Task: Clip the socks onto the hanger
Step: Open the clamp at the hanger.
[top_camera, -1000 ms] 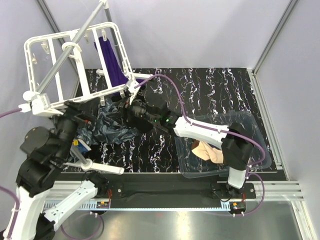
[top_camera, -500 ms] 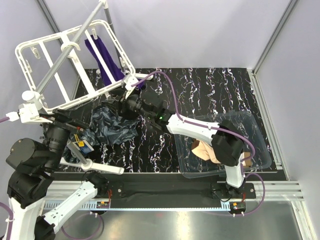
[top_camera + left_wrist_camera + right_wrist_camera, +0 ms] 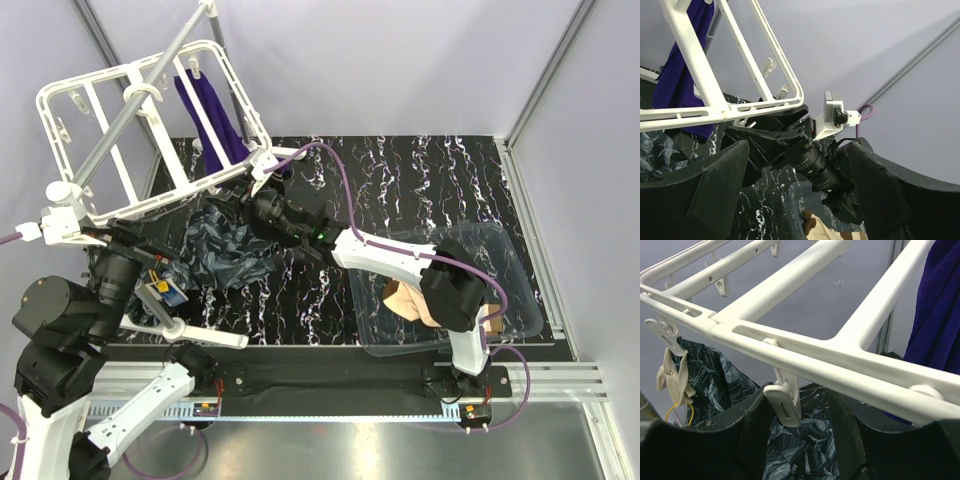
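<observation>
hanger [image 3: 840,357] — right claw [image 3: 799,412] raised beneath its rail

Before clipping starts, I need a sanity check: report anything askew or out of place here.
The hanger sits askew, tilted steeply, its low corner by the right claw. A dark patterned cloth lies crumpled on the table under it.

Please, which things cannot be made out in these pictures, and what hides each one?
- Socks in the bin, top view: the right arm covers part of them, so their number is unclear.
- Right gripper, top view: its dark jaws merge with the dark cloth below, near the hanger corner.
- Purple cloth, right wrist view: cut off by the right edge.
</observation>
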Robot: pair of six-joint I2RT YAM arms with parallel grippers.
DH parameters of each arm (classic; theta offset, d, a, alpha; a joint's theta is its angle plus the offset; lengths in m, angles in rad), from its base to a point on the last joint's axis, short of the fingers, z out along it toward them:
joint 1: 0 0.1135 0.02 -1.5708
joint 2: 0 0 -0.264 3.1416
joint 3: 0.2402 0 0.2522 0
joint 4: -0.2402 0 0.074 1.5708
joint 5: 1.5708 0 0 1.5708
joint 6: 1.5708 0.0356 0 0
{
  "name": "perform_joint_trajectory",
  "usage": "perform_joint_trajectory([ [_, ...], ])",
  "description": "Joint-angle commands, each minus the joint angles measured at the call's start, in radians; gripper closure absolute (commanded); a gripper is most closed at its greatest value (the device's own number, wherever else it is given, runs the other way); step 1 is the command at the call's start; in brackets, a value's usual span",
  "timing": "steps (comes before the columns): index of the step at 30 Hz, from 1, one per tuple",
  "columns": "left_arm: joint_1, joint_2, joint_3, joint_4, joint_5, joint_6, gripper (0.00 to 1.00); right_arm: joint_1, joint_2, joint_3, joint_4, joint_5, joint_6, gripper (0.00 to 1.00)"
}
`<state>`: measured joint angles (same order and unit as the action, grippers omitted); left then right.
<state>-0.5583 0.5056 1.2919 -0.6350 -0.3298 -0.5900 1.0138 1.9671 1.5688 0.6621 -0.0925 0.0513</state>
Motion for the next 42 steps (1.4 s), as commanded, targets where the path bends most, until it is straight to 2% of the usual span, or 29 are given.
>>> perform_joint_trajectory([
  [1,-0.003,0.002,0.009,0.029,0.025,-0.010,0.15,0.002,-0.004,0.007,0.063,0.031,-0.001,0.46],
  [6,-0.002,0.002,0.009,0.037,0.028,-0.011,0.15,0.002,-0.001,-0.003,0.070,0.028,0.010,0.45],
  [12,-0.003,0.005,0.010,0.031,0.032,-0.014,0.16,0.002,0.009,-0.009,0.080,0.014,0.028,0.49],
  [21,-0.002,0.011,0.010,0.040,0.040,-0.019,0.16,0.002,0.003,-0.044,0.103,0.017,0.055,0.45],
  [25,-0.002,0.019,0.010,0.041,0.048,-0.024,0.16,0.000,0.007,-0.033,0.096,0.007,0.058,0.48],
  [29,-0.003,0.022,0.009,0.043,0.049,-0.025,0.16,0.000,0.009,-0.030,0.093,-0.003,0.065,0.59],
  [30,-0.002,0.022,0.009,0.043,0.049,-0.025,0.16,0.002,0.003,-0.033,0.096,-0.006,0.074,0.66],
  [36,-0.002,0.030,-0.003,0.037,0.058,-0.021,0.17,0.002,-0.043,-0.064,0.059,-0.003,0.099,0.83],
  [37,-0.002,0.033,-0.008,0.032,0.058,-0.019,0.17,0.000,-0.066,-0.072,0.029,0.003,0.110,0.93],
  [38,-0.002,0.033,-0.011,0.028,0.060,-0.018,0.17,0.002,-0.080,-0.069,-0.007,0.005,0.117,0.98],
  [42,-0.003,0.037,-0.039,0.034,0.049,-0.024,0.18,0.000,-0.174,-0.052,-0.176,-0.027,0.157,1.00],
])
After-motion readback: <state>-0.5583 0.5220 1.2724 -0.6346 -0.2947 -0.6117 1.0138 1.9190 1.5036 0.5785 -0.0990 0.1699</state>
